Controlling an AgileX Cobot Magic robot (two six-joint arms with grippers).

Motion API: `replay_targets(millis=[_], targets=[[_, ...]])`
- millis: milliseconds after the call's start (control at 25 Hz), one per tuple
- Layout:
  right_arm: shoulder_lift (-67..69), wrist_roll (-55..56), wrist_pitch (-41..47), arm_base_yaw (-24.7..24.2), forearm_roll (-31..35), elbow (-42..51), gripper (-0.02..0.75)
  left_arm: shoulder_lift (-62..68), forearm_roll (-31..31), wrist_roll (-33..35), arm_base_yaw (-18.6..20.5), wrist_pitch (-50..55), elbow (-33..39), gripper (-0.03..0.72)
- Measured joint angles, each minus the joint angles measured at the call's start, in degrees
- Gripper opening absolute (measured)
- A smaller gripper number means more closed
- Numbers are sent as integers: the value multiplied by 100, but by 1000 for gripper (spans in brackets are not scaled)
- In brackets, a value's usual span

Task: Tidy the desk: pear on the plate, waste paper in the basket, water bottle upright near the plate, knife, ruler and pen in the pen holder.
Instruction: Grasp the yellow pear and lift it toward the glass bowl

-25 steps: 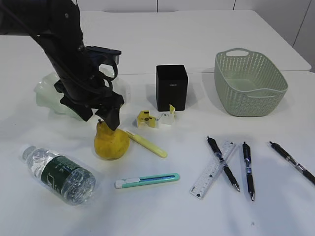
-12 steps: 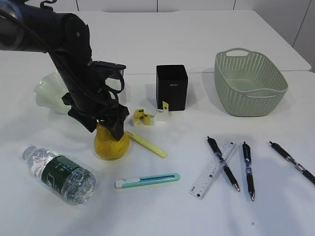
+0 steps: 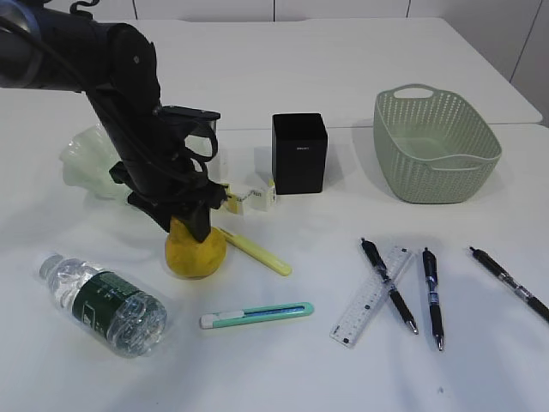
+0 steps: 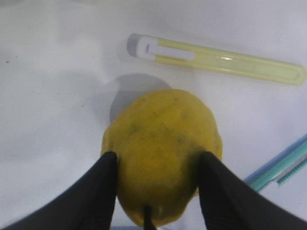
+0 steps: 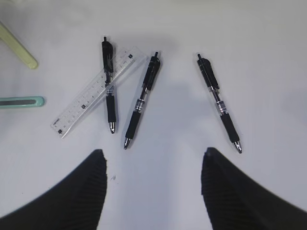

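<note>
— Where does the tidy-up stand? The left gripper (image 4: 156,191) has its jaws set close against both flanks of the pear (image 3: 195,249), which sits on the desk (image 3: 274,360) just in front of the plate (image 3: 86,163); I'd judge the grip made or nearly made but no lift begun; nothing, as far as I can see, is in its place.

— And the rest? The water bottle (image 3: 103,305) lies on its side, in front of the plate and left of the pear; the waste paper (image 3: 249,197) sits beside the pen holder (image 3: 299,153), not in the basket (image 3: 433,146) far to the holder's right; the ruler (image 5: 91,91) lies under one of three pens (image 5: 143,98), all right of the pear; the yellow knife (image 4: 216,60) and the teal knife (image 3: 257,314) lie near the pear; the right gripper (image 5: 153,191) hangs wide apart above the pens, holding nothing.

— Changed from a second ago? The left arm has dropped lower over the pear, fingers sliding down its sides; the waste paper has shifted a little closer to the gripper; the rest has not moved.
</note>
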Motion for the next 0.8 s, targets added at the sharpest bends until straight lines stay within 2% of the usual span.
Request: replay_targets(millis=[320, 800], targets=[[0, 0, 9, 0, 0, 0, 461, 0, -13, 0, 0, 0, 0, 322], [0, 0, 9, 0, 0, 0, 461, 0, -17, 0, 0, 0, 0, 316]])
